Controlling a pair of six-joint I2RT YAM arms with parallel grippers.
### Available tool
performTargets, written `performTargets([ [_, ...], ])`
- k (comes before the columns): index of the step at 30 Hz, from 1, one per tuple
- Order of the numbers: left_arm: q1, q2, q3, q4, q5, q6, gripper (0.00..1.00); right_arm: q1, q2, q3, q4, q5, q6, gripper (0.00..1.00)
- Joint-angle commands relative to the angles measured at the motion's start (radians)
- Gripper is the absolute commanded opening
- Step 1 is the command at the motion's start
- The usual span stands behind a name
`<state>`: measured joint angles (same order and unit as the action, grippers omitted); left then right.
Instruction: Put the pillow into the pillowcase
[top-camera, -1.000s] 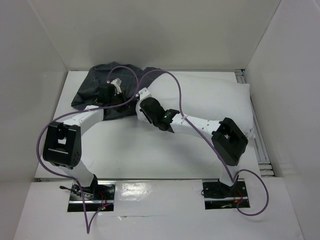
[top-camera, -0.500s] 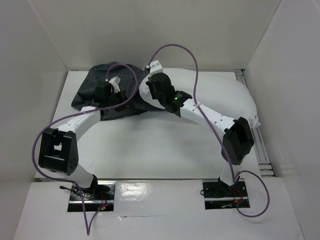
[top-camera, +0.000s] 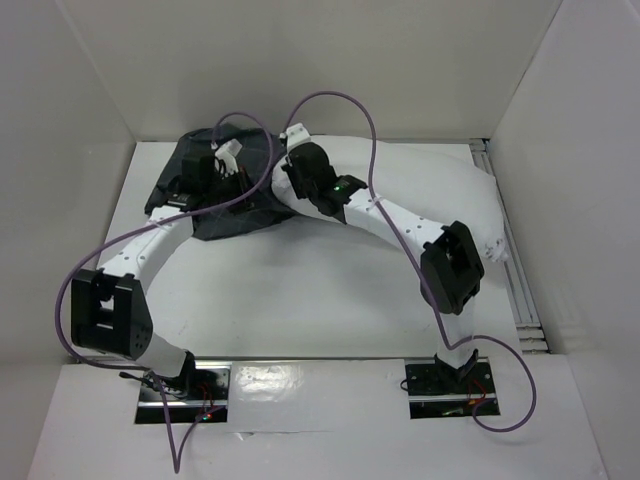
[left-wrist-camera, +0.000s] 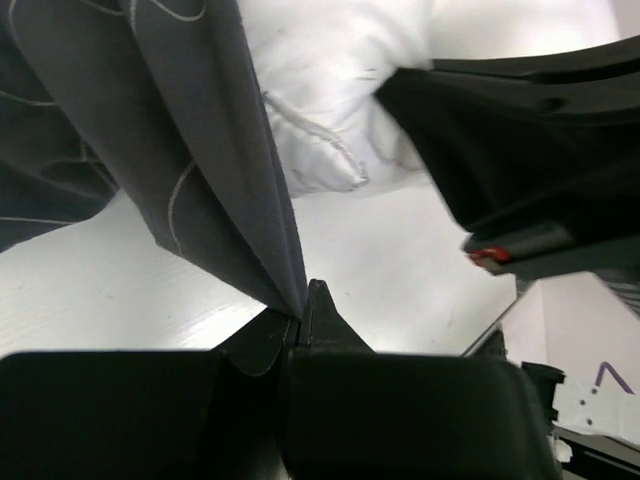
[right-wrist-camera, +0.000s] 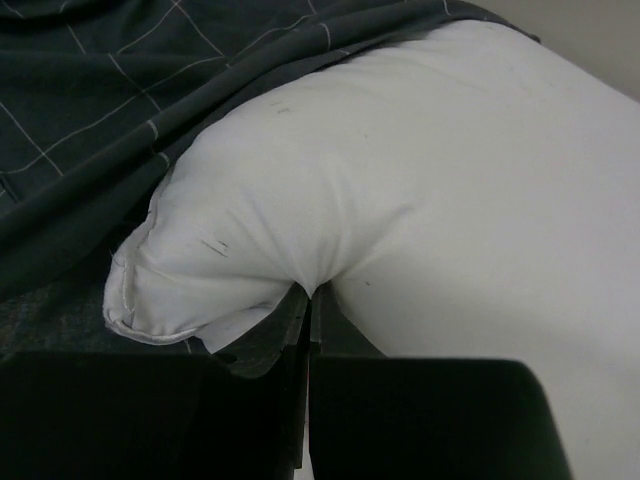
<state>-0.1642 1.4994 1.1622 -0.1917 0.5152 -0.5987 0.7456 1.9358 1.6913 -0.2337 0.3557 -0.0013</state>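
Note:
The white pillow (top-camera: 420, 180) lies along the back right of the table. Its left corner (right-wrist-camera: 170, 290) sits at the mouth of the dark grid-patterned pillowcase (top-camera: 200, 190), which lies crumpled at the back left. My right gripper (right-wrist-camera: 312, 295) is shut on a pinch of pillow fabric near that corner; it is hidden under its wrist in the top view. My left gripper (left-wrist-camera: 300, 305) is shut on an edge of the pillowcase (left-wrist-camera: 200, 150) and holds it lifted off the table, with the pillow (left-wrist-camera: 330, 100) beyond.
White walls enclose the table (top-camera: 300, 290) on three sides. A metal rail (top-camera: 515, 290) runs along the right edge. Purple cables (top-camera: 330, 100) loop above both arms. The right arm's black body (left-wrist-camera: 530, 170) is close to my left gripper.
My right gripper has carried the pillow's left end back, towards the pillowcase. My left gripper has moved slightly back, lifting the pillowcase edge.

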Motion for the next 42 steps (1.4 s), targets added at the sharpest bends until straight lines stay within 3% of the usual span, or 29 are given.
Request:
performTargets([
  [1, 0.017, -0.068, 0.077, -0.032, 0.098, 0.014, 0.0, -0.031, 0.014, -0.021, 0.033, 0.005, -0.014, 0.0],
  [6, 0.026, -0.068, 0.181, -0.064, 0.16, -0.006, 0.0, -0.031, 0.014, -0.03, 0.013, -0.026, 0.009, 0.0],
  [13, 0.026, -0.038, 0.326, -0.166, 0.282, 0.003, 0.0, -0.031, 0.086, 0.207, -0.124, -0.132, 0.069, 0.0],
  [15, 0.026, -0.048, 0.338, -0.184, 0.282, 0.004, 0.0, -0.022, 0.097, 0.208, -0.112, -0.176, 0.099, 0.0],
  [18, 0.026, -0.057, 0.347, -0.204, 0.282, -0.006, 0.0, 0.015, 0.097, 0.11, -0.087, -0.189, 0.138, 0.0],
  [25, 0.026, -0.1, 0.292, -0.265, 0.267, -0.015, 0.02, 0.055, -0.106, -0.349, 0.166, -0.277, 0.332, 0.0],
  [26, 0.026, -0.116, 0.292, -0.285, 0.267, -0.015, 0.13, 0.066, -0.151, -0.426, 0.209, -0.277, 0.345, 0.0],
  [27, 0.026, -0.125, 0.278, -0.294, 0.255, -0.015, 0.38, 0.066, -0.17, -0.464, 0.233, -0.277, 0.356, 0.0],
  [32, 0.026, -0.085, 0.309, -0.327, 0.201, 0.029, 0.77, 0.075, -0.209, -0.555, 0.32, -0.277, 0.388, 0.0],
  [34, 0.026, -0.058, 0.355, -0.383, 0.169, 0.051, 0.8, 0.075, -0.196, -0.544, 0.32, -0.287, 0.388, 0.0],
  [39, 0.035, 0.011, 0.416, -0.451, -0.027, 0.079, 0.6, 0.075, -0.196, -0.567, 0.359, -0.287, 0.388, 0.0],
  [42, 0.023, 0.07, 0.429, -0.491, -0.138, 0.1, 0.71, 0.075, -0.196, -0.567, 0.35, -0.287, 0.379, 0.0],
])
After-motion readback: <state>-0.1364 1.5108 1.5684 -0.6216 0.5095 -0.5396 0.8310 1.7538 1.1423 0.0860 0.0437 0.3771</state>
